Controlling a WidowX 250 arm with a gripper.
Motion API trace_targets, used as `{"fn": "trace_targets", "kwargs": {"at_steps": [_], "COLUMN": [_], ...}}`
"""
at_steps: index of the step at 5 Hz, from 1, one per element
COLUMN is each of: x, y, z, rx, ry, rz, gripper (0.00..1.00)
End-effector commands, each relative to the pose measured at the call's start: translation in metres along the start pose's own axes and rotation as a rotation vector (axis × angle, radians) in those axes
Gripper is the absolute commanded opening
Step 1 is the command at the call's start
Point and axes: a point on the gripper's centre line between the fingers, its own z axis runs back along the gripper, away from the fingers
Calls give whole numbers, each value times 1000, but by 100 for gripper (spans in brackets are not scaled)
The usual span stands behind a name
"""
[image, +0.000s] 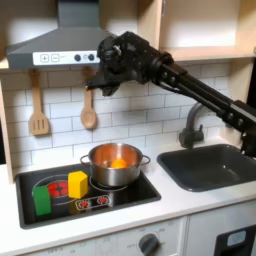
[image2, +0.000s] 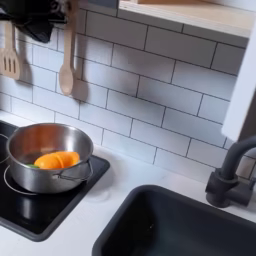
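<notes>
White tile wall (image: 140, 110) behind fingers (image: 98, 83)

Silver pot (image: 113, 166) w/ orange food (image: 117, 162); yellow block (image: 77, 184), green block (image: 42, 198); black faucet (image: 104, 62).

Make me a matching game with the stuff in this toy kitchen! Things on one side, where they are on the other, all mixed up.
Things:
1. orange food
2. wooden spoon
3. green block
4. faucet

Places:
A. behind the sink
B. inside the silver pot
C. hanging on the tiled wall
D. on the stove, at the first exterior view's left, beside the yellow block

Right pairs: 1-B, 2-C, 3-D, 4-A
</notes>
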Motion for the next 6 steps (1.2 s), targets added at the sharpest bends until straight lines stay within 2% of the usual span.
{"fn": "trace_targets", "kwargs": {"at_steps": [1, 2, 3, 5, 6], "x": [-54, -78, -101, -148, -171], "y": [-13, -20, -22, -40, -41], "z": [12, 18, 30, 54, 64], "rx": [-39, -64, -74, -124, -138], "ry": [212, 284, 340, 435, 484], "rz": [-59, -87, -122, -220, -251], "gripper": [0, 0, 0, 0, 0]}}
